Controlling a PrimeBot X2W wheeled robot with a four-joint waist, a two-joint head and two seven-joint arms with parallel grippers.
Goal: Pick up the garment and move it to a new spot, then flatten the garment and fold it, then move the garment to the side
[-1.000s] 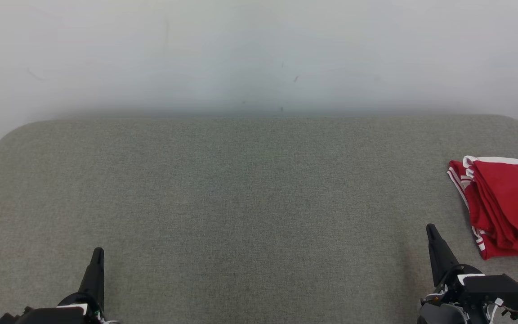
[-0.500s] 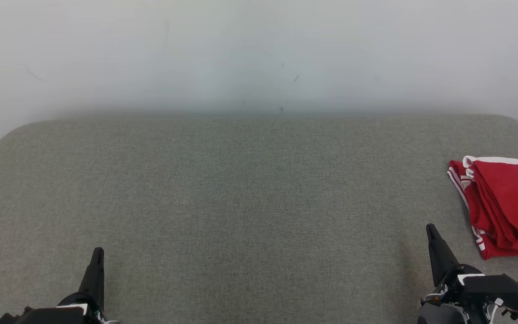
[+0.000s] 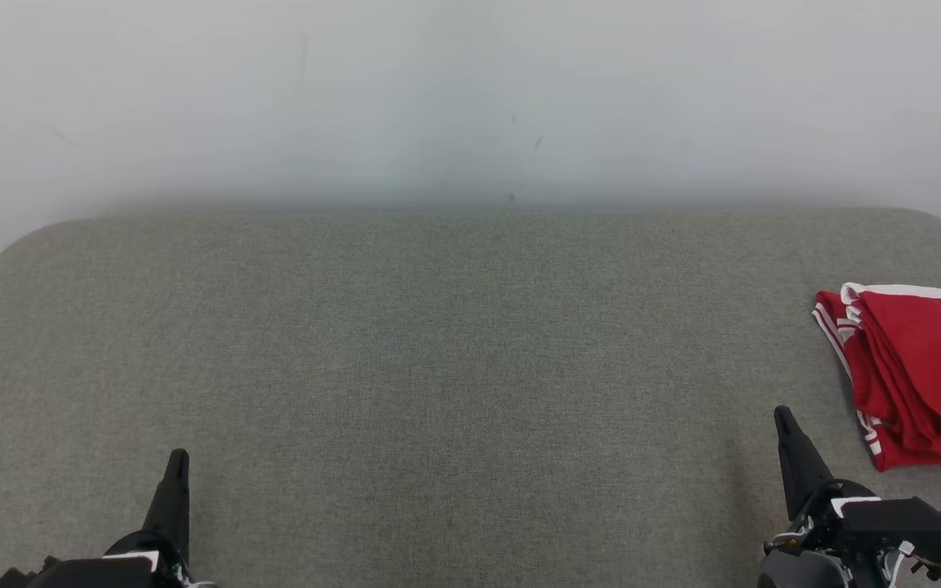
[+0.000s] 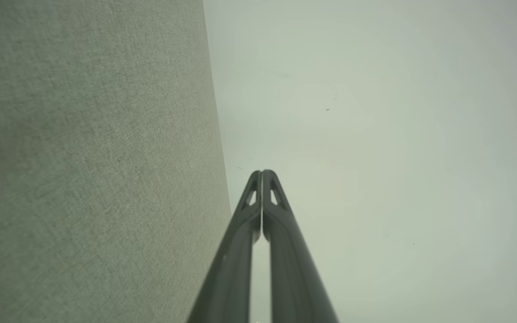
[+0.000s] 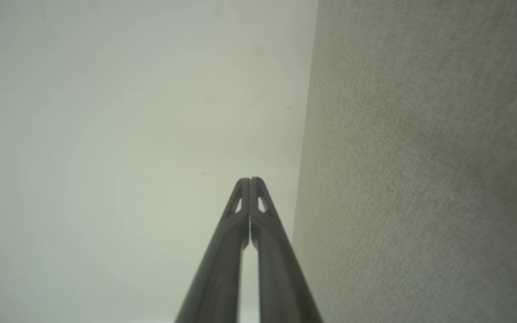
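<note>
well, the folded red garment (image 3: 916, 371) lies at the right edge of the surface (image 3: 470, 367); left gripper (image 3: 179, 457) and right gripper (image 3: 782, 415) rest empty, jaws closed.

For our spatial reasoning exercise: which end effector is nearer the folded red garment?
Right. The right end effector sits close to the red garment's near left corner, not touching. The left end effector is far off across the grey surface, at its opposite side.

A folded red garment with white stripes (image 3: 920, 367) lies at the right edge of the grey fabric-covered desk (image 3: 454, 367). The right claw (image 3: 782, 418) rests near it, fingers pressed together. The left claw (image 3: 177, 461), likewise closed, sits well apart at lower left.
</note>
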